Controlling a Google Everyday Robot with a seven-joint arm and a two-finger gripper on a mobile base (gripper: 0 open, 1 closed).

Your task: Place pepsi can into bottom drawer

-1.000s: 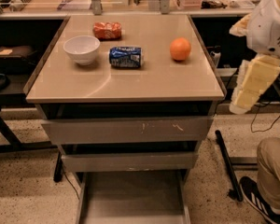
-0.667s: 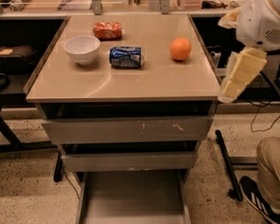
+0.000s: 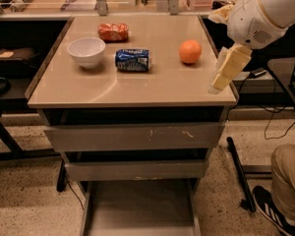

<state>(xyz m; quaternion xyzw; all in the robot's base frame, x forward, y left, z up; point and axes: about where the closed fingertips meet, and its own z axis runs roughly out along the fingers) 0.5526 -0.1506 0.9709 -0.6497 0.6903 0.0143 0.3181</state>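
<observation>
The gripper (image 3: 225, 73) hangs over the right edge of the table (image 3: 137, 90); it is open. The can (image 3: 133, 60) lies on its side well to the gripper's left, beyond the orange (image 3: 190, 51). 1 bowl (image 3: 86, 50) and 1 red can sit farther left. Below and left of it, the bottom drawer (image 3: 137, 208) stands pulled out.

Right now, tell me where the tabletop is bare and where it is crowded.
Bare: the front strip of the tabletop between the pepsi can and the front edge, and the back right corner behind the orange. The bottom drawer is bare too. Crowded: bowl and two cans cluster at back left. The gripper hangs over the right edge.
</observation>
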